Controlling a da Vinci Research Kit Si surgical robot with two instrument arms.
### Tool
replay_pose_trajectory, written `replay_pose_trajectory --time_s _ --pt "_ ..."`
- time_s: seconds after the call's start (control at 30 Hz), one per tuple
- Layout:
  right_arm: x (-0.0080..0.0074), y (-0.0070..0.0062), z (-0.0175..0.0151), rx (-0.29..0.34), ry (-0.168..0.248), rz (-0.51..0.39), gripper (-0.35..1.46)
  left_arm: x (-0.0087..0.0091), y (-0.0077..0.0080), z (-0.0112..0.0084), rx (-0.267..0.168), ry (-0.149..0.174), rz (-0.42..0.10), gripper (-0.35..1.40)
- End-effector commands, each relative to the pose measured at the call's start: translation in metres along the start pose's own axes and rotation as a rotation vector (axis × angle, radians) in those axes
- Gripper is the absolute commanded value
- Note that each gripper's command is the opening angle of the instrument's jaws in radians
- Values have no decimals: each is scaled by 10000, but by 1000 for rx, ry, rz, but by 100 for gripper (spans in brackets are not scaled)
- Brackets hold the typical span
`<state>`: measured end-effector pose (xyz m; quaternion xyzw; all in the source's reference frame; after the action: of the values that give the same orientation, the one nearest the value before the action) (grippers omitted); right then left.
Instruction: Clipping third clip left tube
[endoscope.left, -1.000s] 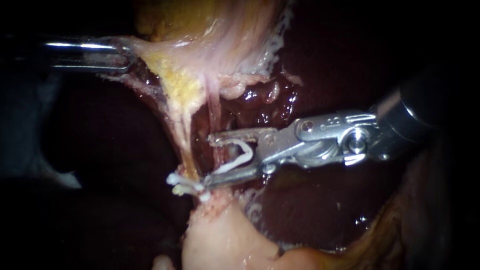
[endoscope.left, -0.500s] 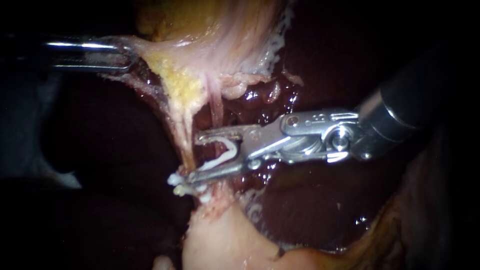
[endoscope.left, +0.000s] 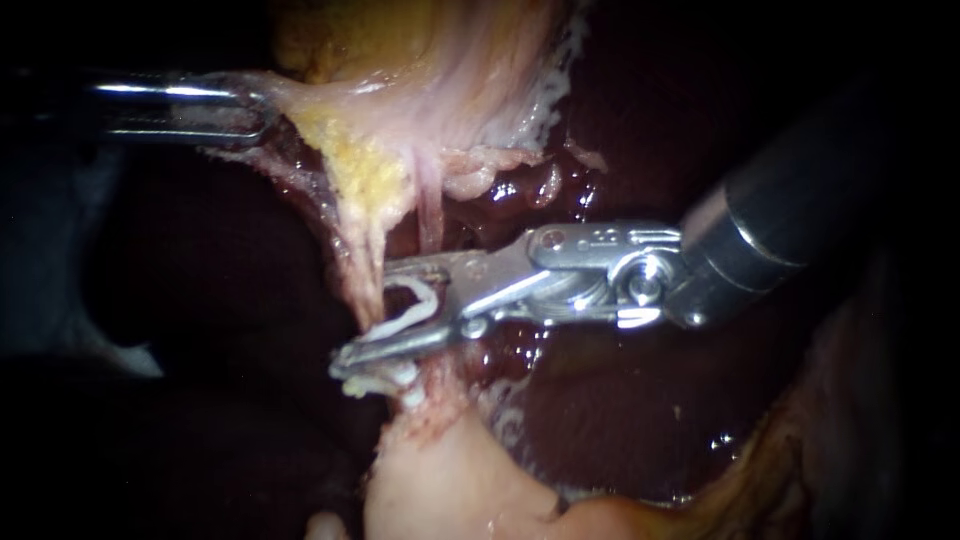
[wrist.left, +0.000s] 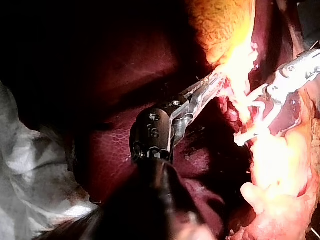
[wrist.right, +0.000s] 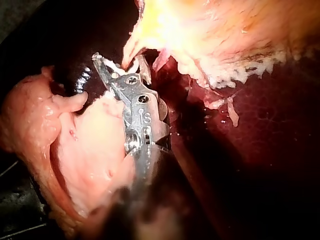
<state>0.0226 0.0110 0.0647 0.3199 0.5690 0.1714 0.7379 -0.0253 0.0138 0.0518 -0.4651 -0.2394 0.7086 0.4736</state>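
Shaft of the left instrument (endoscope.left: 248, 112) comes in along the upper left, and its jaws are clamped together on a pale membrane (endoscope.left: 285, 100) at the edge of the gallbladder (endoscope.left: 420, 60), which looks stretched taut toward that side. Two strands run down from the yellowish fat under the gallbladder. The left tube (endoscope.left: 360, 262) is the yellow-pink one, and it passes right through the gap between the right instrument's jaws. A thinner pink strand (endoscope.left: 430, 205) runs just beside it. Just under the lower jaw, closed clips (endoscope.left: 378, 381) sit on the tube where it meets a pale pink lump of tissue (endoscope.left: 440, 480). The right instrument (endoscope.left: 362, 318) reaches in from the upper right. Its jaws are spread, with an open white clip (endoscope.left: 420, 305) seated between them, a leg against each jaw. So they're holding the clip around the tube, and the clip isn't squeezed closed. Dark red liver (endoscope.left: 640, 400) lies behind and off to the right. The right wrist view only shows that tip against bright tissue, and I can't make out more there.
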Motion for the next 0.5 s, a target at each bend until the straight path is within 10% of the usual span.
replay_pose_trajectory --time_s 0.03,0.5 --pt "1 0 2 1 2 1 48 0 0 0 0 0 0 -35" --pt "6 9 16 21 87 36 48 0 1 3 2 1 0 -35"
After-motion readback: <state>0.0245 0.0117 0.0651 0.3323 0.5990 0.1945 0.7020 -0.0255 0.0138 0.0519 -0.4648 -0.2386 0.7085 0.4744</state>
